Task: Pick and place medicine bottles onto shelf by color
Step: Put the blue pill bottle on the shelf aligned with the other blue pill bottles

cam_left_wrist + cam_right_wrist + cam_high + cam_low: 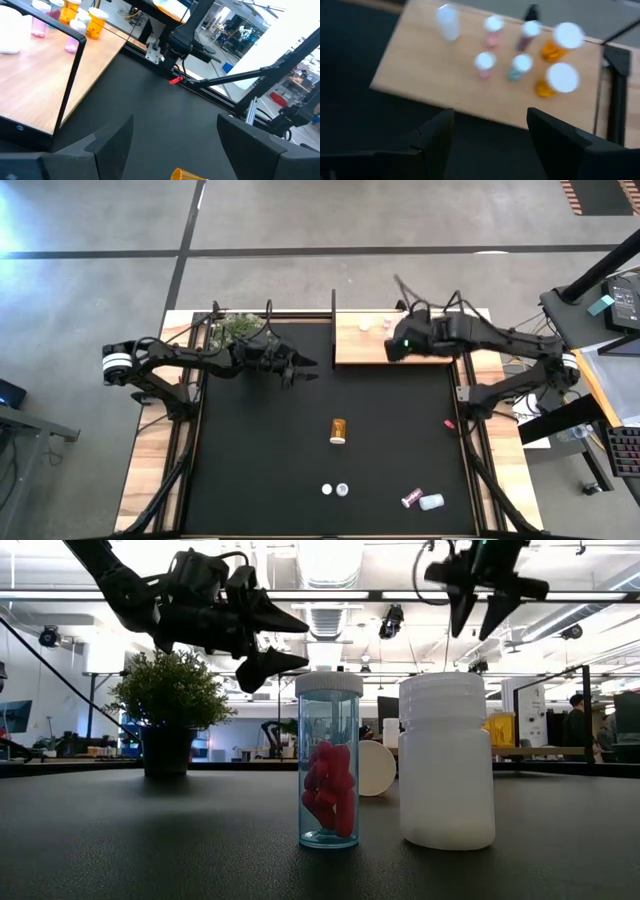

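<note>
The shelf stands at the table's far side, and several bottles stand on it: orange, pink and clear. An orange bottle lies on its side mid-table. Two small white-capped bottles stand near the front. A pink-filled bottle and a white bottle lie on their sides at the front right. My left gripper is open and empty, in the air left of the shelf. My right gripper is open and empty, above the shelf's near edge.
A potted green plant stands at the far left, just behind my left arm. A small red speck lies at the mat's right edge. The shelf's black posts stand upright at its corners. Bare black mat lies at the left and middle.
</note>
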Motion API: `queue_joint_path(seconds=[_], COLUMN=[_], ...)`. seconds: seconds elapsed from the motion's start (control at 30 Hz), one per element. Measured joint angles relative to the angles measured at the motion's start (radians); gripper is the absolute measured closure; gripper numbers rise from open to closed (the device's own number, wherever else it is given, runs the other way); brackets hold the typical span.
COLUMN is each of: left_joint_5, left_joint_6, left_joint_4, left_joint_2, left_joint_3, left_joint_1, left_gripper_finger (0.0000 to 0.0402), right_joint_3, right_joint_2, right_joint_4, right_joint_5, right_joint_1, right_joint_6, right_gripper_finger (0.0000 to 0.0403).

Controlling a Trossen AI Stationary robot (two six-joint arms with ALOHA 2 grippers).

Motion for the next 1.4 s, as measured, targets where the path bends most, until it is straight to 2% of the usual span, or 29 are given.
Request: queue_joint_path(seconds=[0.33,0.4,0.7,0.8,1.0,1.13,1.23,1.4], left_joint_5=[0.021,0.021,0.023,0.012,-0.143,-0.237,-0.337,-0.457], left_joint_6=[-0.152,-0.205,-0.38,-0.441,-0.46,-0.344,-0.267,-0.132], left_joint_4=[0.004,0.003,0.005,0.005,0.005,0.007,0.006,0.006], left_joint_2=[0.0,0.0,0.0,0.0,0.0,0.0,0.0,0.0], left_joint_3=[0.0,0.0,0.0,0.0,0.0,0.0,0.0,0.0], left_joint_1=[-0.023,-0.04,-0.202,-0.266,-0.442,-0.554,-0.619,-0.686], left_gripper_finger=[0.013,0.013,0.013,0.013,0.013,0.013,0.013,0.013], right_joint_3=[0.0,0.0,-0.007,-0.009,-0.018,-0.024,-0.029,-0.048], right_joint_2=[0.003,0.003,0.003,0.003,0.003,0.003,0.003,0.003], right_joint_4=[-0.001,-0.002,-0.094,-0.096,-0.095,-0.094,-0.078,0.038], right_joint_5=[-0.003,-0.037,-0.193,-0.206,-0.202,-0.185,-0.107,-0.043], right_joint_1=[0.303,0.35,0.565,0.629,0.71,0.743,0.759,0.758], right_joint_6=[-0.16,-0.18,-0.247,-0.292,-0.363,-0.372,-0.379,-0.381], right_gripper_finger=[0.0171,0.0172,0.0172,0.0172,0.0172,0.0172,0.0172,0.0172])
